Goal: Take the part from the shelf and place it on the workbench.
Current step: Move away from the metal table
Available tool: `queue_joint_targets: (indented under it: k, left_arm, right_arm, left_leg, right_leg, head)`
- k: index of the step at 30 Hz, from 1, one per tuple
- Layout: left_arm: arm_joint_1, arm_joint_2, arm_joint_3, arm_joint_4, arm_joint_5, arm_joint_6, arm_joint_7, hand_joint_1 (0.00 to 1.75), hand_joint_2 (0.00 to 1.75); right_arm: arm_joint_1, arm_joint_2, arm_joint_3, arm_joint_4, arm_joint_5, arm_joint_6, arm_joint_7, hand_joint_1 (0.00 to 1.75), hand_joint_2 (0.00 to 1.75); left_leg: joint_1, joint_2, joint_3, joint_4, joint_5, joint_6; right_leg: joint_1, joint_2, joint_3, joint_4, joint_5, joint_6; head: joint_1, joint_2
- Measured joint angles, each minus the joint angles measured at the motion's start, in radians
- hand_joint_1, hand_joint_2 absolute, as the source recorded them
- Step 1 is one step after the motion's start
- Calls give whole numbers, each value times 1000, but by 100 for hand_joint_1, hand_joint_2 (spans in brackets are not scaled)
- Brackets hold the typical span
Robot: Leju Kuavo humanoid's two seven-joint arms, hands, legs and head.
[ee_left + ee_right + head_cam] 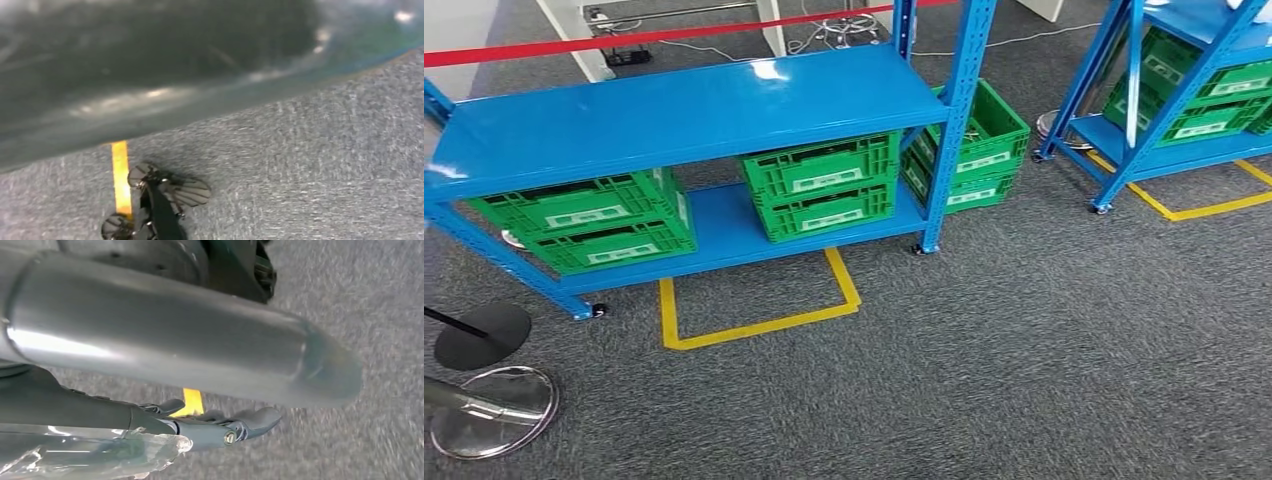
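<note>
In the head view a blue metal shelf (684,105) stands ahead of me on grey carpet. Its top board is bare. Green crates (824,185) sit on its lower board, and another stack (974,150) stands just past its right post. In the right wrist view my right hand (200,430) hangs above the carpet with its fingers stretched out. It holds nothing; the crinkled clear plastic is a cover around the wrist.
A second blue shelf (1184,130) with green crates stands at the right. Yellow tape (754,325) marks a floor box in front of the near shelf. Two round stanchion bases (494,410) sit at the lower left, and a red barrier belt (624,38) runs behind the shelf.
</note>
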Motion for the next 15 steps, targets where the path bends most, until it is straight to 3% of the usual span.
queue_joint_targets:
  k: [2, 4, 5, 6, 7, 9, 11, 13, 14, 15]
  left_arm:
    - [-4, -1, 2, 0, -1, 0, 0, 0, 0]
    - [-8, -1, 4, 0, -2, -1, 0, 0, 0]
    - [-8, -1, 6, 0, -2, -2, 0, 0, 0]
    - [-6, -1, 7, 0, -2, -2, 0, 0, 0]
    - [-5, -1, 8, 0, -2, -2, 0, 0, 0]
    - [-6, 0, 9, 0, -2, -2, 0, 0, 0]
    - [-12, 0, 9, 0, -3, -2, 0, 0, 0]
    - [-11, 0, 10, 0, -3, -2, 0, 0, 0]
    - [-8, -1, 11, 0, -3, -2, 0, 0, 0]
    - [-6, -1, 12, 0, -3, -2, 0, 0, 0]
  right_arm:
    - [2, 0, -3, -1, 2, 0, -2, 0, 0]
    - [4, 1, -6, -1, 4, 1, -2, 0, 0]
    - [4, 1, -7, -1, 4, 1, -2, 0, 0]
    - [3, 1, -7, -1, 5, 1, -2, 0, 0]
    - [1, 1, -8, -1, 5, 1, -2, 0, 0]
    - [-1, 2, -8, -1, 5, 1, -2, 0, 0]
    - [-1, 2, -8, -1, 5, 2, -2, 0, 0]
    - [-3, 2, -9, -1, 7, 2, -2, 0, 0]
    - [-6, 2, -9, -1, 8, 2, -2, 0, 0]
    - [-7, 2, -10, -2, 9, 2, -2, 0, 0]
  left_leg:
    - [-3, 61, -48, 99, -57, -8]
    - [-2, 87, -112, 229, -112, -12]
    - [-2, 90, -128, 262, -116, -13]
    - [-2, 93, -125, 257, -101, -13]
    - [-2, 99, -102, 213, -71, -11]
    - [-7, 144, -30, 76, -10, -3]
    - [-14, 178, 12, -6, 10, 8]
    - [-16, 161, 14, -19, 10, 20]
    - [-14, 150, 15, -23, 12, 25]
    - [-11, 139, 17, -26, 14, 31]
  right_leg:
    - [2, -29, 0, -2, 0, -10]
    - [5, -61, 0, -2, -2, -15]
    - [5, -76, 0, -2, -3, -16]
    - [6, -89, 1, -2, -4, -16]
    - [6, -101, 3, -2, -6, -15]
    - [9, -122, 9, -1, -11, -9]
    - [15, -144, 13, -1, -17, 1]
    - [17, -167, 22, -7, -21, 11]
    - [16, -163, 25, -6, -25, 17]
    - [15, -144, 23, 6, -35, 22]
  head:
    - [-8, 0]
    - [-11, 0]
    - [-11, 0]
    - [-11, 0]
    - [-11, 0]
    - [-12, 0]
    - [-11, 0]
    - [-11, 0]
    - [-10, 0]
    - [-8, 0]
